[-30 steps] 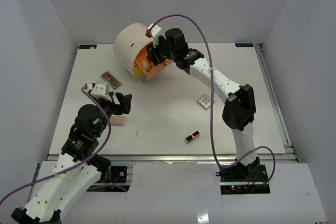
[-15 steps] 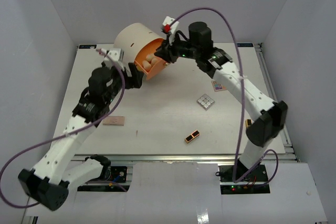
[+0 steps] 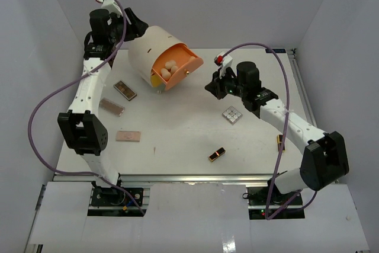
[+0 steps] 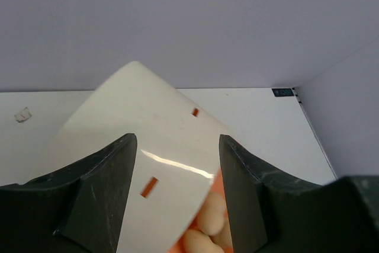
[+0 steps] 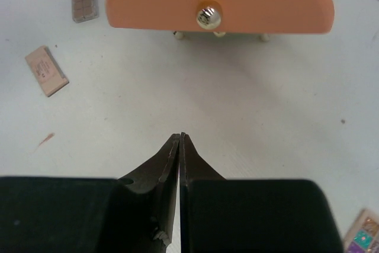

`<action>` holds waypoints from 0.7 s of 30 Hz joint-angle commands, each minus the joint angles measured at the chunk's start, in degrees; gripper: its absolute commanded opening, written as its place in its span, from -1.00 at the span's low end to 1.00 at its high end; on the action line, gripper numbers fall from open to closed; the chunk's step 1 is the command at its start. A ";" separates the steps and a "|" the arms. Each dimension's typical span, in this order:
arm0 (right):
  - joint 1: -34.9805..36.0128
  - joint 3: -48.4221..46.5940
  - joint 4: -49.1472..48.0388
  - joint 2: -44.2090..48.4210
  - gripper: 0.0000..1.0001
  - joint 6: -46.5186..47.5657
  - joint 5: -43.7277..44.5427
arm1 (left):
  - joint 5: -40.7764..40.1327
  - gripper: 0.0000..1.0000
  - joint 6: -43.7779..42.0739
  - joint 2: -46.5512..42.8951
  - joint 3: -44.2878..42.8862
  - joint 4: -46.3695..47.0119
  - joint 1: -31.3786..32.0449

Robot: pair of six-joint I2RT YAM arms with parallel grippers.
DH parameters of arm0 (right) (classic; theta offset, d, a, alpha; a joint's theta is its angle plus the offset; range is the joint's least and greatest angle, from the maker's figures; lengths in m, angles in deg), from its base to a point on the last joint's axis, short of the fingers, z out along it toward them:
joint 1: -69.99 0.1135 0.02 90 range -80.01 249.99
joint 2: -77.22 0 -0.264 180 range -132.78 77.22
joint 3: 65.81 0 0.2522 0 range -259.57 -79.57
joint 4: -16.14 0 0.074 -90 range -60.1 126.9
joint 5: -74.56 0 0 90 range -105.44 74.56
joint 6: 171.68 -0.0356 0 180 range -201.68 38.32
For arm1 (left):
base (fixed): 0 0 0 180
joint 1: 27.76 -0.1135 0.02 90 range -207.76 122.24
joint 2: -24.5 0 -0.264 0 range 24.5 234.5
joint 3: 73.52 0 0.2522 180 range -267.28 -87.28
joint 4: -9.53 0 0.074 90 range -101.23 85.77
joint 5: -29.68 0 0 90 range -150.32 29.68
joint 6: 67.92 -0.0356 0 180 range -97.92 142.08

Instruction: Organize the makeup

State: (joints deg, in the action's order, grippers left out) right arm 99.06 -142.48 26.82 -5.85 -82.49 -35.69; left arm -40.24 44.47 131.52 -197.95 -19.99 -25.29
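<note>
Top external view: cream drawer unit (image 3: 148,45) stands at 11 o'clock on the worktop (image 3: 177,125). Its orange drawer (image 3: 183,63) is pulled out toward 4 o'clock with tan sponges (image 3: 167,69) inside, probably left open so that more makeup can go in.

Loose makeup on the worktop:
- brown palette (image 3: 125,89) and two pinkish-tan palettes (image 3: 128,137) at 9 o'clock
- square colour palette (image 3: 232,114) at 3 o'clock
- black-and-gold case (image 3: 217,154) at 5 o'clock
- second case (image 3: 280,141) at the 4 o'clock edge, partly behind the right arm

Left claw (image 3: 137,26) is high at 11 o'clock, over the back of the unit. In the left wrist view its fingers stand well apart with the cream drum showing between and beyond them. I cannot tell whether they touch it. Judgement: placed there to steady the unit while the drawer is worked.

Right claw (image 3: 212,86) is at 1 o'clock, apart from the drawer. In the right wrist view its fingers are pressed tight together, gripping nothing, and aimed at the drawer front with its metal knob (image 5: 208,16) at 12 o'clock. Judgement: either just clear of the knob or lined up to nudge the drawer — undecided from these frames.

Writing: none legible. A small dark label (image 4: 283,92) at the far worktop corner is too small to read; the orange marks on the drum are slots, not print
</note>
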 commanded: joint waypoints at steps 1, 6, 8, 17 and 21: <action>0.02 -4.67 -6.00 -3.66 -0.85 -7.37 0.36 | 6.33 0.42 0.57 6.28 -7.90 -0.94 -3.92; 0.05 -9.21 -6.67 -10.16 -0.85 -11.67 0.94 | 11.28 0.47 -0.97 12.13 -10.95 1.36 -6.45; 0.11 -11.53 -6.62 -13.05 -0.85 -13.61 1.61 | 13.00 0.48 -2.16 14.08 -12.27 1.60 -6.52; 1.21 -23.24 -4.94 -23.80 -0.85 -18.18 4.88 | 24.12 0.49 -3.41 18.07 -10.87 2.60 -6.48; 2.38 -29.53 -3.22 -27.96 -0.85 -17.69 5.46 | 28.32 0.49 -3.66 18.08 -6.69 4.35 -5.99</action>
State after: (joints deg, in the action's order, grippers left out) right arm 99.96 -164.33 24.08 -30.90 -98.92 -31.44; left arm -20.34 41.62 149.95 -207.85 -18.16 -32.07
